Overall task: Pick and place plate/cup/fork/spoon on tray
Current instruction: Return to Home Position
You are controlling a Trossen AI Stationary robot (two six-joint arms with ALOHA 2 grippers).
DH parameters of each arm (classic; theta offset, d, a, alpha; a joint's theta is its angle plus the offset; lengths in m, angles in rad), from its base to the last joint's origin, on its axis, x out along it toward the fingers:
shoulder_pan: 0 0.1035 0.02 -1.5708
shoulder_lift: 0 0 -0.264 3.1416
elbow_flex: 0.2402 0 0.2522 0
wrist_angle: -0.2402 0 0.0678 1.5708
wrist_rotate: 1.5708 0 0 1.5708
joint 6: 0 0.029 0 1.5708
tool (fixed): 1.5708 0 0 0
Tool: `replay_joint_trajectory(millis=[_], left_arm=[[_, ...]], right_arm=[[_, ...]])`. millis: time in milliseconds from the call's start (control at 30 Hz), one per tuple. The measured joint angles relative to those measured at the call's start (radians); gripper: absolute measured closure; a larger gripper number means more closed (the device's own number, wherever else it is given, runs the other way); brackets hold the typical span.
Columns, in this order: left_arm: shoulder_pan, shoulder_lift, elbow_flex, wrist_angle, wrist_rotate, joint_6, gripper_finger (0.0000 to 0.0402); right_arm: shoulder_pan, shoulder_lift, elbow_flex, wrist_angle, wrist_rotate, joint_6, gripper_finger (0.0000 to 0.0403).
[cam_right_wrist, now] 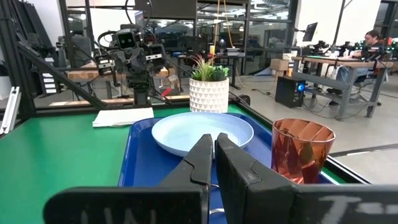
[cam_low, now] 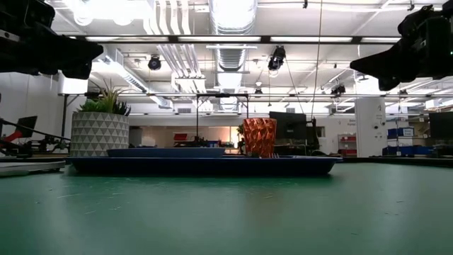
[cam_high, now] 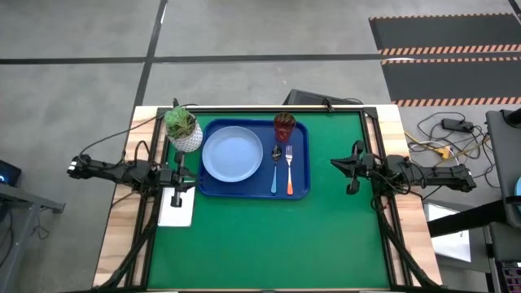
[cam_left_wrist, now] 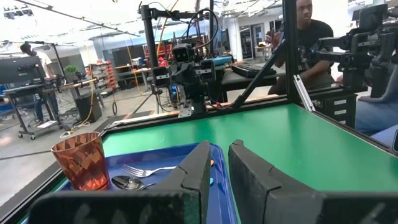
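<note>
The dark-blue tray lies on the green mat toward the far side. On it rest the light-blue plate, the teal-handled spoon, the orange-handled fork and, upright in the far right corner, the reddish-brown cup. The cup, spoon bowl and fork tines show in the left wrist view. The plate and cup show in the right wrist view. My left gripper is shut and empty, left of the tray. My right gripper is shut and empty, right of the tray.
A white pot with a green plant stands just off the tray's far left corner. A white sheet lies at the mat's left edge under my left arm. The near half of the green mat is bare. A person is beyond the table.
</note>
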Motion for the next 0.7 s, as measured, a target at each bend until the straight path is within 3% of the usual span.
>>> replay_joint_trajectory(millis=[700], left_arm=[[0.000,0.000,0.000,0.000,0.000,0.000,0.0362]], right_arm=[[0.000,0.000,0.002,0.003,-0.001,0.000,0.0394]])
